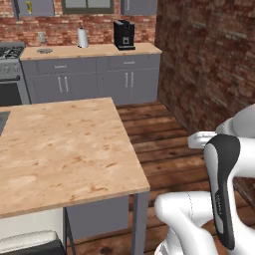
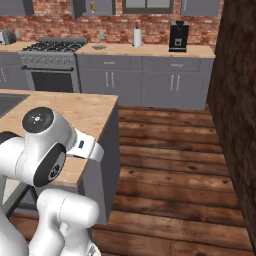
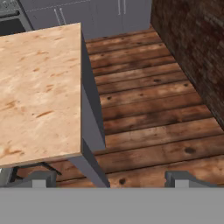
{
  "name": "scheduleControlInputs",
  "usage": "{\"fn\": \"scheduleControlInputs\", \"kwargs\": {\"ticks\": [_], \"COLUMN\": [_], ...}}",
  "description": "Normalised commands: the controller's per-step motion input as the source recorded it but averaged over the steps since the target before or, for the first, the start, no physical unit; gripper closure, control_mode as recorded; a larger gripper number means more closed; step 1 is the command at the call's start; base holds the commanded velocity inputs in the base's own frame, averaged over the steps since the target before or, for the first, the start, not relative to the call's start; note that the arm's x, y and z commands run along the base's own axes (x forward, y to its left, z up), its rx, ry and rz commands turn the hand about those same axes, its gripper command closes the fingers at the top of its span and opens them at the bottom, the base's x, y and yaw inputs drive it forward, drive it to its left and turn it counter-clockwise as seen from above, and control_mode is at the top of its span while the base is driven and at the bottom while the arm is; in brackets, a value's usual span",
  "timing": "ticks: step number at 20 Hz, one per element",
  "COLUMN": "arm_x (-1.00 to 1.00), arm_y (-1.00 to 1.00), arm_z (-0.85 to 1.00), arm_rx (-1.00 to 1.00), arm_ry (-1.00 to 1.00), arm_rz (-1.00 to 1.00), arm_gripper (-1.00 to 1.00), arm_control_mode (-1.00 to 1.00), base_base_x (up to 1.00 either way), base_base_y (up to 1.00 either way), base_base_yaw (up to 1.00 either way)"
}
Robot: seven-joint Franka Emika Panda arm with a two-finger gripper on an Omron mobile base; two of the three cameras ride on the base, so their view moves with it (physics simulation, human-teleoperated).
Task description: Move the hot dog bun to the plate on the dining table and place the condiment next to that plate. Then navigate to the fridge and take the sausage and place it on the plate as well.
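Gripper (image 3: 107, 178) tips sit nearest the lens in the hand view, spread wide with nothing between them, hanging over the wood floor (image 3: 153, 113) just off the corner of the dining table (image 3: 39, 87). Table top on this end is bare pale wood; a sliver of the grey sink (image 1: 2, 122) shows at its far left edge in the left base view. Bun, condiment bottle, plate and sausage: can't place any of them from these views, and I can't tell where the fridge is either. Back wall has the counter (image 1: 89, 51) with a black coffee machine (image 1: 124, 34) and a paper towel roll (image 1: 82, 38), stove (image 2: 52, 47) to its left, brick wall (image 1: 209, 64) on the right. My read: the base is between stops, with no pick set up yet. Handling guess for the bun: light, soft, crushes easily, so close across the short width at mid-length and don't squeeze hard. Bottle is probably light, smooth and a bit slippery; grab the body below the cap and keep it upright. Sausage is likely slim, round and prone to rolling, so pinch across the middle, fingers square to its length. Risk now is mainly the arm clipping the table corner while driving.
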Motion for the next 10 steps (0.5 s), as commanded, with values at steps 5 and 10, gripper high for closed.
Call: {"fn": "scheduleControlInputs", "kwargs": {"ticks": [5, 10], "arm_x": [0.00, 0.00], "arm_y": [0.00, 0.00], "arm_z": [0.00, 0.00], "arm_rx": [0.00, 0.00], "arm_ry": [0.00, 0.00], "arm_rz": [0.00, 0.00], "arm_gripper": [-1.00, -1.00], "arm_control_mode": [1.00, 1.00], "base_base_x": [0.62, 0.95], "base_base_y": [-1.00, -0.92], "base_base_yaw": [0.00, 0.16]}}
